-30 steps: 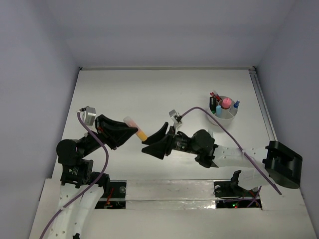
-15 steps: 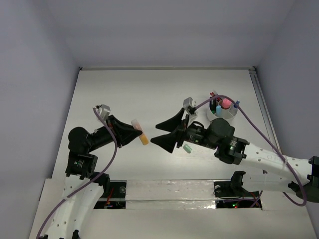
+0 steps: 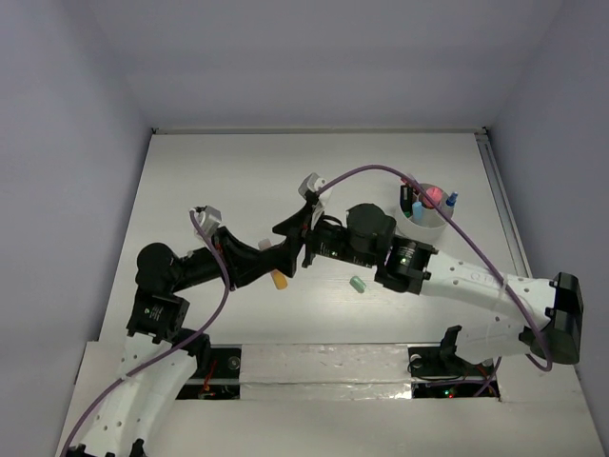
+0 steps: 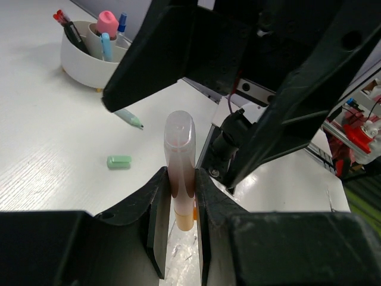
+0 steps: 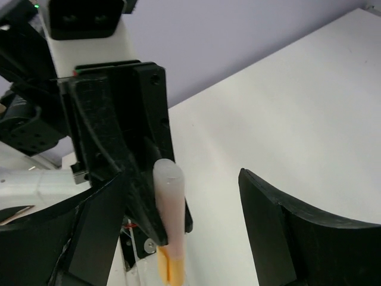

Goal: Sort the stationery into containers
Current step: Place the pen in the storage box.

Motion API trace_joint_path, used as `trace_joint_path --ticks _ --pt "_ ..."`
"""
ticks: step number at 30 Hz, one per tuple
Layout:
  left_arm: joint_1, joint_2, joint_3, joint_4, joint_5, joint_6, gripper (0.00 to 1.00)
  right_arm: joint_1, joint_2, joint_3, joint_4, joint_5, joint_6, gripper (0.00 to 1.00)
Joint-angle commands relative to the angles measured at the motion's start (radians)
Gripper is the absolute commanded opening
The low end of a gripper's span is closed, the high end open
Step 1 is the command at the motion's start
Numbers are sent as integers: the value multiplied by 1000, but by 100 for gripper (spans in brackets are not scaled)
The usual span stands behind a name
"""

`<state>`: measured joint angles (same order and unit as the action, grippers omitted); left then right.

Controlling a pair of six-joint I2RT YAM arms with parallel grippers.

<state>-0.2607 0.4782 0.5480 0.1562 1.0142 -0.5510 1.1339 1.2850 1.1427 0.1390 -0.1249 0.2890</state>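
My left gripper [image 3: 273, 261] is shut on an orange marker [image 3: 280, 279] with a translucent cap and holds it above the table. In the left wrist view the marker [image 4: 180, 161] stands upright between my fingers [image 4: 156, 202]. My right gripper [image 3: 297, 238] is open, its jaws on either side of the marker's cap [image 5: 169, 208] without touching it. The round whitish cup [image 3: 425, 218] at the back right holds a pink-capped bottle [image 3: 433, 196], blue markers and a red pen. A mint eraser [image 3: 358, 284] lies on the table under my right arm.
In the left wrist view a thin mint-tipped pen [image 4: 130, 118] lies on the table between the cup [image 4: 83, 59] and the eraser [image 4: 119, 161], partly hidden by my right finger. The table's near edge lies in front of the grippers.
My right arm has swung left and its open jaws now flank the marker. My left gripper has moved right and forward with the marker. The mint eraser has come into view.
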Motion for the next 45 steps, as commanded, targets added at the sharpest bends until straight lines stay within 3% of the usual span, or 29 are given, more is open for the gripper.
trace_joint_path --ticks 1,8,11,14,18,21,23,24,28,30,31,32,36,43,45 --pt "-11 -15 7 48 32 26 0 9 -4 55 8 36 -25 80" --pt "-20 -12 0 74 32 13 0 0 42 72 13 -55 2 72" --pt "-29 -15 -2 75 32 11 0 0 54 61 39 -67 16 58" --pt "-29 -21 1 72 32 11 0 0 60 65 40 -81 30 36" --pt "-29 -24 10 71 31 13 0 0 28 32 74 -59 42 0" --pt "-29 -29 16 57 14 16 0 0 -12 -18 117 -3 45 0" --pt "-29 -42 17 45 3 22 19 -11 -52 -46 135 39 45 0" --pt "-29 -46 23 34 -2 28 37 -11 -65 -55 140 68 47 0" --pt "-29 -62 41 -30 -28 66 65 -55 -122 -93 146 151 56 0" --pt "-29 -69 55 -73 -45 95 71 -74 -156 -119 146 178 59 0" --pt "-29 -72 56 -84 -51 102 95 -92 -167 -130 143 229 59 0" --pt "-29 -75 61 -104 -54 109 99 -101 -196 -141 131 264 56 0" --pt "-29 -85 72 -139 -92 132 99 -140 -313 -221 96 497 41 0" --pt "-29 -67 64 -155 -239 171 99 -235 -525 -360 76 1060 -100 0" --pt "-29 -72 46 -153 -293 174 99 -279 -546 -394 99 1134 -140 0"
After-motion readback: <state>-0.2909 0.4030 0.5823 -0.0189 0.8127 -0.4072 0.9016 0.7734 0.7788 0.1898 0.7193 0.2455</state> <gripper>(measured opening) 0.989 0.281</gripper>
